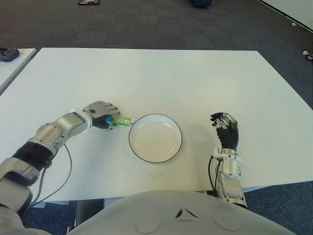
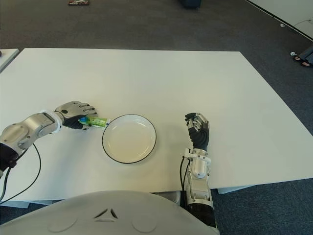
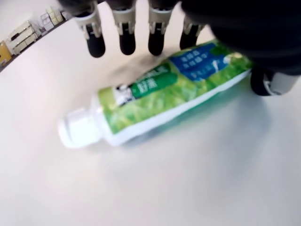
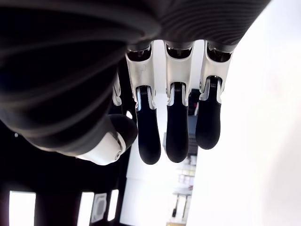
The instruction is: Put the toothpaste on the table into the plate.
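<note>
Your left hand (image 1: 101, 113) sits on the white table (image 1: 161, 78), just left of the plate (image 1: 155, 138). The toothpaste (image 3: 160, 94), a green and blue tube with a white cap, lies flat on the table under that hand, cap end pointing toward the plate rim and just short of it. In the left wrist view the fingers (image 3: 126, 35) hang over the tube's upper side with the thumb at its flat end; they cup it loosely, and you cannot tell whether they actually press it. Your right hand (image 1: 226, 132) shows right of the plate, fingers relaxed and holding nothing. The plate holds nothing.
</note>
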You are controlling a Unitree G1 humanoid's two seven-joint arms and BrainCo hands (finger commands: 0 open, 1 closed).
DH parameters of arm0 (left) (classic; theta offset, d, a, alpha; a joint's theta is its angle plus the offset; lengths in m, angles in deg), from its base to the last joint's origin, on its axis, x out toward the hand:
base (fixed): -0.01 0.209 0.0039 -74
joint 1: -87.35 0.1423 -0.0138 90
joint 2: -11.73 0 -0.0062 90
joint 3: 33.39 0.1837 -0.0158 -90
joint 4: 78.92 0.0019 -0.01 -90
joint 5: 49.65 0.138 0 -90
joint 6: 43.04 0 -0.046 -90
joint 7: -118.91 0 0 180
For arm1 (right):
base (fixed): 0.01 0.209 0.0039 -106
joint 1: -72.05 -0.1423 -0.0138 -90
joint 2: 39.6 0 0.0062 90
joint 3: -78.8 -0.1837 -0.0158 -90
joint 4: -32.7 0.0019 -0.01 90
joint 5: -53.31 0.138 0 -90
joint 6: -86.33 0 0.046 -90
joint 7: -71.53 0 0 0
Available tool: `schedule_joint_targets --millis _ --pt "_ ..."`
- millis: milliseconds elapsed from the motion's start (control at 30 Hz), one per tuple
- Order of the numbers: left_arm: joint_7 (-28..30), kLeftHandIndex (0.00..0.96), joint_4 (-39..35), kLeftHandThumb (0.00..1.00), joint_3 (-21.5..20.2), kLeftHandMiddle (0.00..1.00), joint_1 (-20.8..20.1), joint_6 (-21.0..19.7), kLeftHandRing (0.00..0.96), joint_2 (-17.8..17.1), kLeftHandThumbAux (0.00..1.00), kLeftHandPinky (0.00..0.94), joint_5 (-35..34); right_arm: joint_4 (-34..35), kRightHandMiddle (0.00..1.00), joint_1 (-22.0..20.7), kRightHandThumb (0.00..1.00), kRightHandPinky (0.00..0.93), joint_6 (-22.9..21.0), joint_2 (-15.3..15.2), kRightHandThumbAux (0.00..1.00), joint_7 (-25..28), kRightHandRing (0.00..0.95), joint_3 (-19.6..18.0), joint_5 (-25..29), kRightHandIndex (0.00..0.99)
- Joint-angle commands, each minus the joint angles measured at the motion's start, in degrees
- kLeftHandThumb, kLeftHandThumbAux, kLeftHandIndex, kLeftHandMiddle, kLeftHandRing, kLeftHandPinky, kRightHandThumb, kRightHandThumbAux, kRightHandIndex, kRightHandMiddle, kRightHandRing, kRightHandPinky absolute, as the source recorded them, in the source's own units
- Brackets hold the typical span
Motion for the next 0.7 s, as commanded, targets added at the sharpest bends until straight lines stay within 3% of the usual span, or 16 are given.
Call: schedule_joint_targets --millis 33,700 --pt "1.22 0.000 3.56 0.427 4.04 0.000 1.76 0.08 0.000 1.99 0.227 0.000 2.82 0.27 0.480 0.45 0.704 0.489 -1.54 0.13 0.734 -0.23 0.466 -0.19 -0.30 0.429" --pt "-2.21 0.000 11.00 0.367 9.96 0.000 -0.38 -0.85 0.000 4.86 0.239 0.017 5.35 0.84 0.482 0.95 0.705 0.488 -1.49 0.32 0.734 -0.03 0.465 -0.28 0.28 0.429"
